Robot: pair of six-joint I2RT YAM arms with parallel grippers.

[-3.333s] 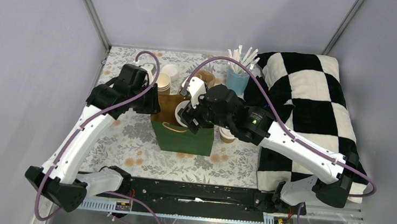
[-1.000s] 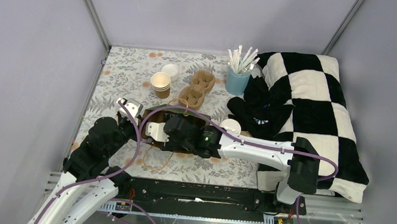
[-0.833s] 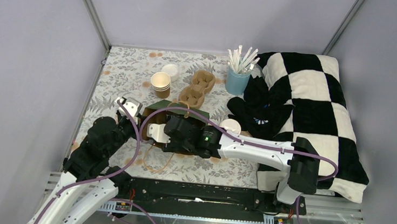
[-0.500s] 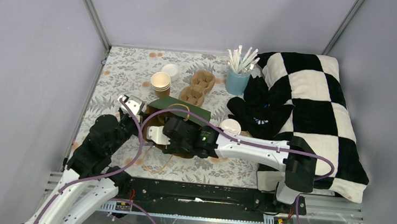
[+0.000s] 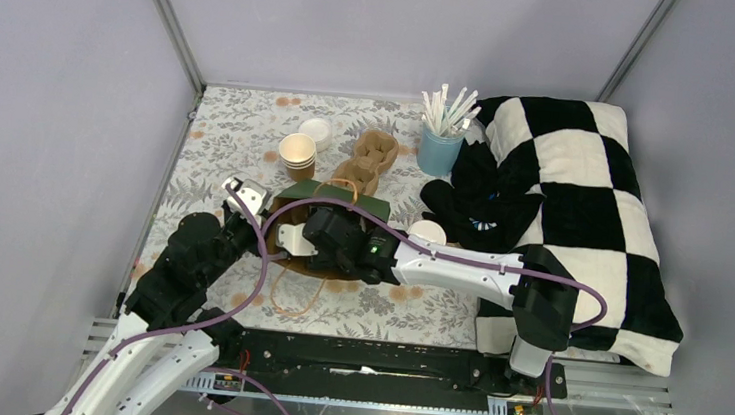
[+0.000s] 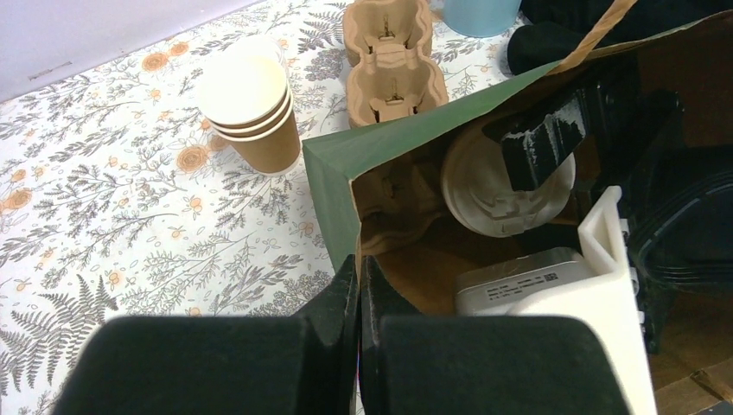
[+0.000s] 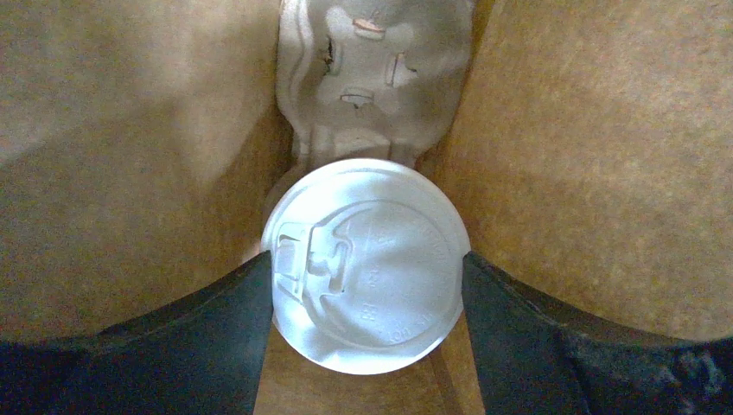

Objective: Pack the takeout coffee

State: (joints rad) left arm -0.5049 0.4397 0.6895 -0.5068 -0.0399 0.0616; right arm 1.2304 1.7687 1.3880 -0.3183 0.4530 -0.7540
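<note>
Green bag (image 6: 333, 194) on its side, left fingers (image 6: 328, 303) pinched shut on its rim; right fingers (image 7: 216, 328) spread wide, clasping the lidded cup (image 7: 367, 272) inside

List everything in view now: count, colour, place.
bag: 1, green, centre
blanket: 1, black-and-white check, right
black cloth: 1, beside the blanket
lidded cups: 2, white lids; one in the bag, one beside the black cloth
open cups: 1 stack, tan, rear left
loose lid: 1, white, behind the stack
carriers: 2, brown pulp; one behind the bag, one inside it
straw cup: 1, light blue, rear
left gripper: shut on the bag's rim
right gripper: gripping the cup in the bag
</note>
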